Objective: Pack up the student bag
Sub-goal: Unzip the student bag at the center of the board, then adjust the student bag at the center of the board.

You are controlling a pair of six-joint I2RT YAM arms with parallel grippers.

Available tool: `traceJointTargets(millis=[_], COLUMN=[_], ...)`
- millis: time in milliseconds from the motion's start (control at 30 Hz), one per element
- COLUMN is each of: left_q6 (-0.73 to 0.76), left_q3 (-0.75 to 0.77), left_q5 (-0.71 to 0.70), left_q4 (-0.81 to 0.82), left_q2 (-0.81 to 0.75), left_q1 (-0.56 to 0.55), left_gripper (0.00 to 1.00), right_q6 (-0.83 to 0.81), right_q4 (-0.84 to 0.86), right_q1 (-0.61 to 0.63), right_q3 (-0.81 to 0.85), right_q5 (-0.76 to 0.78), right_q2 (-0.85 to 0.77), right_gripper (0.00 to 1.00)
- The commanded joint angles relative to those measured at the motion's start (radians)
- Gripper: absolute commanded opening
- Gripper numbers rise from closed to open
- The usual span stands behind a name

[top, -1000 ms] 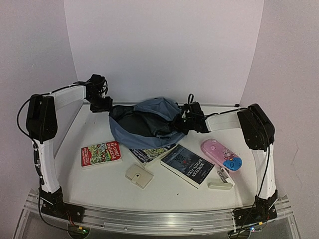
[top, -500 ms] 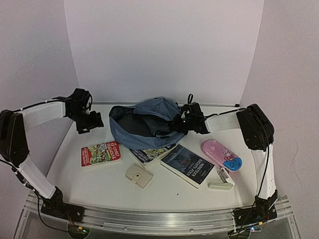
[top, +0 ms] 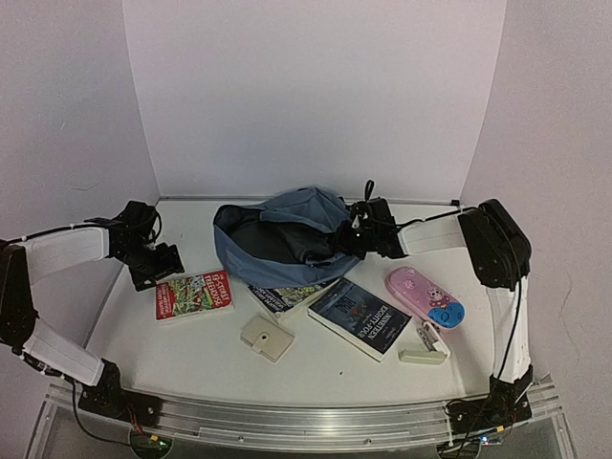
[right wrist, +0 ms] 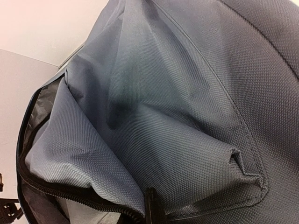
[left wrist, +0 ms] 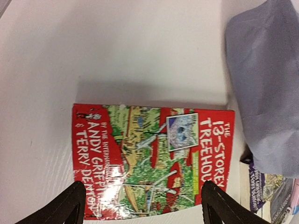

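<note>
Student bag (top: pixel 282 234) sat slumped at upper centre of the counter (top: pixel 316 368), its mouth rim pinched in the closed right pincer (top: pixel 356 235), while the open left pincer (top: pixel 156 271) hovered at left over the red book (top: pixel 194 295), which might snag if that thin fabric slipped free.

We record: student bag (top: pixel 287 234) slate-blue, black zip trim; left book (top: pixel 193 295) red with green illustrated panel; middle book (top: pixel 359 317) dark navy; oblong case (top: pixel 424 296) pink, blue end; table (top: pixel 191 368) white.
</note>
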Motion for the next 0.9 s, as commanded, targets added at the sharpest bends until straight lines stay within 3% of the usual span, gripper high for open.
traceJointTargets(millis=[0, 100, 233, 333, 467, 567, 733, 867], left_q6=[0.106, 0.098, 0.020, -0.005, 0.013, 0.039, 0.021, -0.069], left_q3=[0.094, 0.176, 0.290, 0.362, 0.464, 0.482, 0.503, 0.542], left_q5=[0.162, 0.205, 0.252, 0.242, 0.155, 0.136, 0.204, 0.306], left_q4=[0.171, 0.215, 0.235, 0.211, 0.110, 0.160, 0.292, 0.337], left_q2=[0.006, 0.055, 0.176, 0.271, 0.363, 0.354, 0.336, 0.419], left_q1=[-0.031, -0.066, -0.074, -0.080, -0.128, -0.182, -0.233, -0.236], left_gripper=[0.85, 0.89, 0.99, 1.00, 0.99, 0.96, 0.90, 0.85], right_q6=[-0.108, -0.195, -0.273, -0.327, -0.387, -0.395, -0.314, -0.289], right_q4=[-0.007, -0.008, -0.016, -0.050, -0.127, -0.143, -0.141, -0.138], right_q1=[-0.016, -0.016, -0.010, 0.003, 0.036, 0.060, 0.067, 0.068], right_q3=[0.017, 0.052, 0.093, 0.140, 0.215, 0.233, 0.234, 0.243], right_q5=[-0.016, -0.081, -0.090, -0.068, 0.000, 0.033, 0.092, 0.097], right_q2=[-0.089, -0.114, -0.132, -0.115, -0.077, -0.067, -0.058, -0.039], right_gripper=[0.11, 0.27, 0.41, 0.48, 0.50, 0.42, 0.40, 0.37])
